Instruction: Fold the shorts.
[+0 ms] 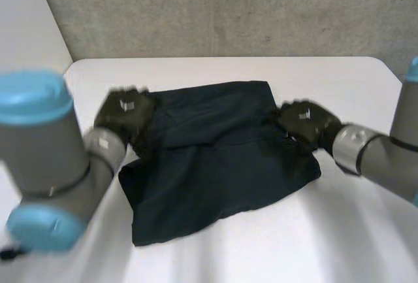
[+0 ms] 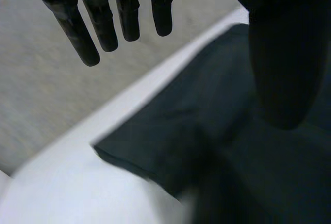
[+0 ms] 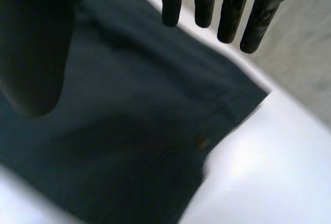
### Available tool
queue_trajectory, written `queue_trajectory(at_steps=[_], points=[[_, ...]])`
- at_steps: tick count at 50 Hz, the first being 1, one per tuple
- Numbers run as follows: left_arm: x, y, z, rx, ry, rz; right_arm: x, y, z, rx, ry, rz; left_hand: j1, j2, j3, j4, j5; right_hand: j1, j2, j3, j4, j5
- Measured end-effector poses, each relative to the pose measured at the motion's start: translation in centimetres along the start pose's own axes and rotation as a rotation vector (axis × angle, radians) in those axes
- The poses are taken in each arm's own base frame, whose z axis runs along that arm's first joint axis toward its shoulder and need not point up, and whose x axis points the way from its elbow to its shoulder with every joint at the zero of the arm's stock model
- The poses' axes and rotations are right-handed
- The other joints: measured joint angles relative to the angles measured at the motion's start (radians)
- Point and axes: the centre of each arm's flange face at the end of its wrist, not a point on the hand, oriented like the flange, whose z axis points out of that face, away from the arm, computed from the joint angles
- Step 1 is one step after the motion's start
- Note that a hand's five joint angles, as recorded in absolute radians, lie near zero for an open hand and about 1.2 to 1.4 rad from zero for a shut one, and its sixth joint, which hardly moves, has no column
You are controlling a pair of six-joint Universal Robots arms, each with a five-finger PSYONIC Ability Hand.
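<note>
Dark navy shorts [image 1: 215, 159] lie flat on the white table [image 1: 339, 231], with a far layer folded over the near one. My left hand [image 1: 124, 114] hovers over the cloth's far left corner. In the left wrist view its fingers [image 2: 103, 22] are straight and apart from the thumb [image 2: 282, 53], above the shorts [image 2: 207, 131], holding nothing. My right hand [image 1: 304, 123] is over the right edge of the cloth. In the right wrist view its fingers [image 3: 232, 6] are straight too, the thumb [image 3: 36, 43] stands wide, and the shorts [image 3: 145, 110] lie below untouched.
A grey wall [image 1: 228, 8] rises behind the table's far edge. My left arm's elbow [image 1: 46, 159] stands large at the near left. Bare table surface runs along the front and to the right of the shorts.
</note>
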Motion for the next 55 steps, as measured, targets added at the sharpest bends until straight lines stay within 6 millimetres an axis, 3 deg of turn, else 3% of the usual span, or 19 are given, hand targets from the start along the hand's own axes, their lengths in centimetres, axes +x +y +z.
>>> queue_trajectory(at_steps=[1,4,5,6,9,17,23,30,38,39,43,44,49,55], points=[[1.2,1.6,-2.5,-0.050,0.049,-0.005,-1.1,3.1,-1.6,-0.103,-0.082,0.019,0.000,0.005,0.002,0.002,0.005,0.037,0.056,0.060,0.041,0.044],[2.5,3.4,-5.0,-0.111,0.100,-0.011,-1.2,4.6,-2.2,-0.142,-0.096,0.016,0.001,0.013,0.010,0.011,0.013,0.107,0.135,0.144,0.121,0.110],[2.5,3.4,-5.0,-0.111,0.100,-0.011,-1.2,4.6,-2.2,-0.142,-0.096,0.016,0.001,0.013,0.010,0.011,0.013,0.107,0.135,0.144,0.121,0.110],[3.2,4.8,-6.4,-0.159,0.131,-0.014,-1.1,5.7,-2.5,-0.162,-0.094,0.005,0.006,0.017,0.014,0.014,0.017,0.159,0.197,0.206,0.182,0.163],[3.9,6.4,-7.6,-0.216,0.157,-0.017,-0.8,6.5,-2.7,-0.169,-0.085,-0.007,0.054,0.051,0.052,0.049,0.052,0.188,0.228,0.237,0.217,0.193],[4.7,9.4,-7.8,-0.317,0.179,-0.013,0.1,8.6,-2.1,-0.139,-0.033,-0.052,0.081,0.085,0.086,0.081,0.086,0.296,0.386,0.388,0.364,0.335],[5.0,10.1,-7.2,-0.330,0.179,-0.009,0.2,9.2,-1.4,-0.119,-0.025,-0.057,0.116,0.109,0.103,0.098,0.101,0.454,0.598,0.607,0.585,0.549],[4.9,9.9,-6.6,-0.290,0.143,-0.009,0.0,9.8,-0.7,-0.114,-0.030,-0.055,0.231,0.218,0.215,0.213,0.211,0.667,0.892,0.933,0.915,0.851],[4.7,10.2,-5.8,-0.282,0.102,-0.003,-0.1,10.1,-0.4,-0.122,-0.032,-0.049,0.375,0.379,0.372,0.370,0.360,0.694,0.919,0.967,0.953,0.900],[4.7,10.2,-5.7,-0.282,0.101,-0.002,-0.1,10.1,-0.4,-0.123,-0.031,-0.049,0.571,0.609,0.610,0.607,0.596,0.694,0.918,0.967,0.953,0.900],[4.6,10.0,-5.7,-0.275,0.099,-0.003,-0.1,10.0,-0.6,-0.128,-0.026,-0.048,0.620,0.664,0.666,0.662,0.650,0.694,0.918,0.967,0.953,0.900],[4.5,9.6,-5.8,-0.262,0.096,-0.004,-0.1,9.7,-0.8,-0.131,-0.023,-0.048,0.763,0.882,0.877,0.877,0.862,0.694,0.919,0.967,0.953,0.900],[3.8,7.4,-6.4,-0.191,0.081,-0.014,0.0,8.0,-2.2,-0.144,-0.020,-0.049,0.778,0.886,0.880,0.891,0.864,0.694,0.918,0.969,0.954,0.900],[2.2,3.8,-9.0,-0.117,0.074,0.001,0.1,4.5,-5.2,-0.175,-0.036,-0.042,0.778,0.887,0.880,0.891,0.864,0.713,0.932,0.972,0.954,0.913]])
